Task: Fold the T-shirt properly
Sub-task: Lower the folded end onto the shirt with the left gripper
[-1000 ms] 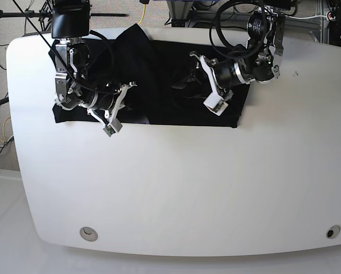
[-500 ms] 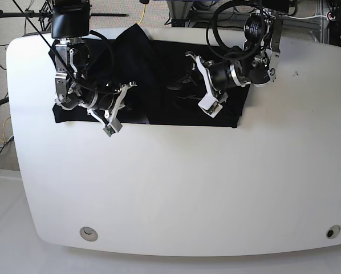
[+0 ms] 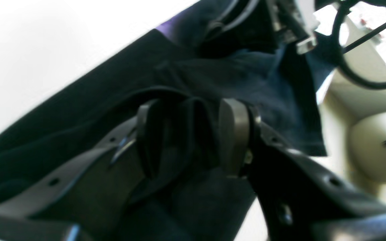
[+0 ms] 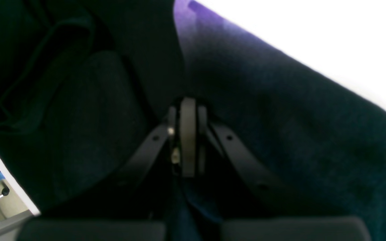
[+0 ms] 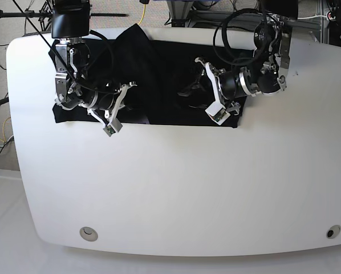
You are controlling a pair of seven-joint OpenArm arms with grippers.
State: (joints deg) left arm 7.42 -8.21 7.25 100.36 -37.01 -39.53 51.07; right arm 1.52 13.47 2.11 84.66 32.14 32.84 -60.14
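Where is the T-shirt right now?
In the base view, the T-shirt lies along the table's far edge, between the right gripper and the left gripper.

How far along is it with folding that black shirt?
Early, by the look of it. The T-shirt lies spread at the table's far side, its left part bunched, no neat fold showing. The right pincer is shut among the cloth; whether it pinches a layer is unclear. The left pincer has a ridge of cloth between its pads. The real folding remains.
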